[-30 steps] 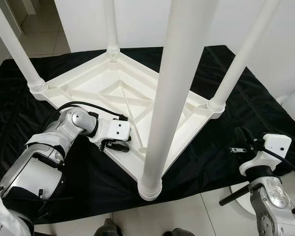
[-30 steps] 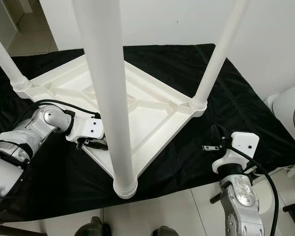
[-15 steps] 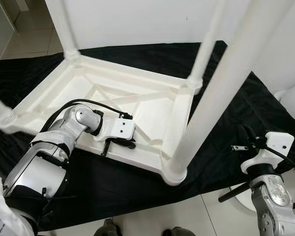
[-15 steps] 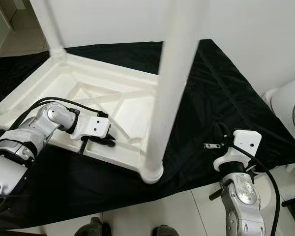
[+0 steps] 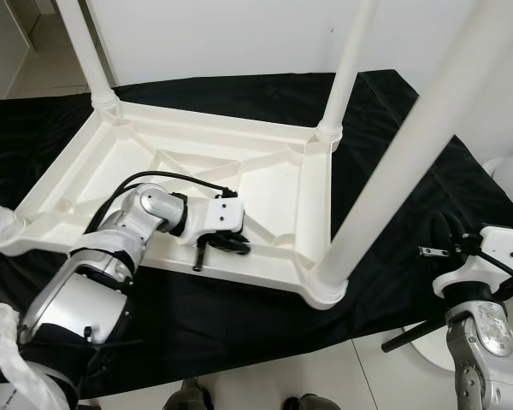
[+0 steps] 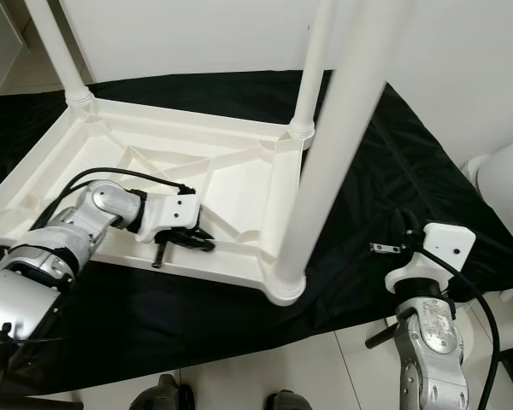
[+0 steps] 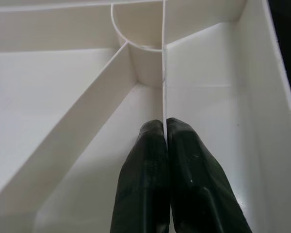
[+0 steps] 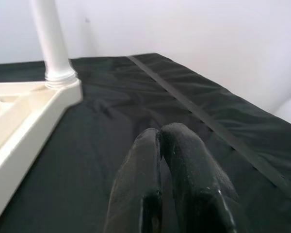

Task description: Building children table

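One white table (image 5: 197, 171) upside down on black sheet (image 5: 393, 248), legs up. Left gripper (image 7: 165, 141) pinched onto inner rib (image 7: 163, 73) at near edge, turning the table. Right gripper (image 8: 160, 141) closed empty over sheet's right side, idle.

Pinched fingers (image 7: 184, 189) on table rib (image 7: 163, 73)

White table legs (image 5: 346, 73) run out of the picture at twelve o'clock, so their ends are cut off. The nearest leg (image 6: 329, 162) hides part of the black cloth (image 6: 368, 196) behind it. A white fan (image 6: 506, 184) at three o'clock is cropped by the edge. At six o'clock, two dark rounded shapes (image 6: 162, 397) are too cropped to identify.
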Tool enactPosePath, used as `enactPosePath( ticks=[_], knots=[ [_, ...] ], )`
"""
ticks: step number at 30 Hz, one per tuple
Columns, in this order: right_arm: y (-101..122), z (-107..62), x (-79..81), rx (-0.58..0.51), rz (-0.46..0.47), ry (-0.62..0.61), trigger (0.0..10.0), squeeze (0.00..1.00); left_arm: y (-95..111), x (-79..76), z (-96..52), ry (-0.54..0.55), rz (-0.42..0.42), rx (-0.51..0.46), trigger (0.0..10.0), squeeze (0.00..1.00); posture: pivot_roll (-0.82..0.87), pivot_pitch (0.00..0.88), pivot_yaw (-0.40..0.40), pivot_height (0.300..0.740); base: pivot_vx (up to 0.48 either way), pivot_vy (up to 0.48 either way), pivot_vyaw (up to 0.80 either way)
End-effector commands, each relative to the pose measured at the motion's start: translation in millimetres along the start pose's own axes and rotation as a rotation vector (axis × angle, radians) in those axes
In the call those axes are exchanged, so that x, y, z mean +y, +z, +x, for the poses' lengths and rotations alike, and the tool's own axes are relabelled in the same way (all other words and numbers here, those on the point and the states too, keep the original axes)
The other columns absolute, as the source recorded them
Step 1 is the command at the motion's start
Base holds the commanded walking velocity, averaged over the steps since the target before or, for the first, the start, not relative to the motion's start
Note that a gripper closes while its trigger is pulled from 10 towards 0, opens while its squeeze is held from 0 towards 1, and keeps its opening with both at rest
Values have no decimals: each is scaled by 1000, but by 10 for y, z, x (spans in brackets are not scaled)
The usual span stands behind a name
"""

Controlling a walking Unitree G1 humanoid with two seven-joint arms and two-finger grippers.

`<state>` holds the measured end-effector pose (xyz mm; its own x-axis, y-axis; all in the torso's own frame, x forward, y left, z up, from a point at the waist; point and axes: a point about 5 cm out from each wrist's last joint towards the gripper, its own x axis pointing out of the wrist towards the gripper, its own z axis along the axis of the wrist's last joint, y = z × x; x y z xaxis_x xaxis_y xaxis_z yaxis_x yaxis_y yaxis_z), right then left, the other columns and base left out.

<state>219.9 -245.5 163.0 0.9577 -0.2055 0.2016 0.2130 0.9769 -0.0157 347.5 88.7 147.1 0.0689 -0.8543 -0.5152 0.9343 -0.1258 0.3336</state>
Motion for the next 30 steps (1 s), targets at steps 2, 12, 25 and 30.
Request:
enactPosePath(
  ticks=[2, 12, 25, 30],
  knots=[
    [-20, -3, -39, 2, 0, -26, 10000, 0, 214, 121, -10, 105, 14, -158, 667, 0, -8, 51, 22, 740, 0, 0, 0],
    [-35, 1, -11, 0, 4, -24, 10000, 0, 299, 177, 100, 160, -10, -188, 7804, 0, -18, 61, 21, 740, 0, 0, 0],
    [-68, -59, -40, 1, 31, -37, 10000, 0, 325, 161, 152, 239, -100, -277, 10000, 0, -34, 76, 40, 740, 0, 0, 0],
    [-81, -144, -68, 21, 64, 25, 10000, 1000, 316, 266, -70, 379, -131, -319, 10000, 0, -25, 74, 39, 740, 0, 0, 0]
  ],
)
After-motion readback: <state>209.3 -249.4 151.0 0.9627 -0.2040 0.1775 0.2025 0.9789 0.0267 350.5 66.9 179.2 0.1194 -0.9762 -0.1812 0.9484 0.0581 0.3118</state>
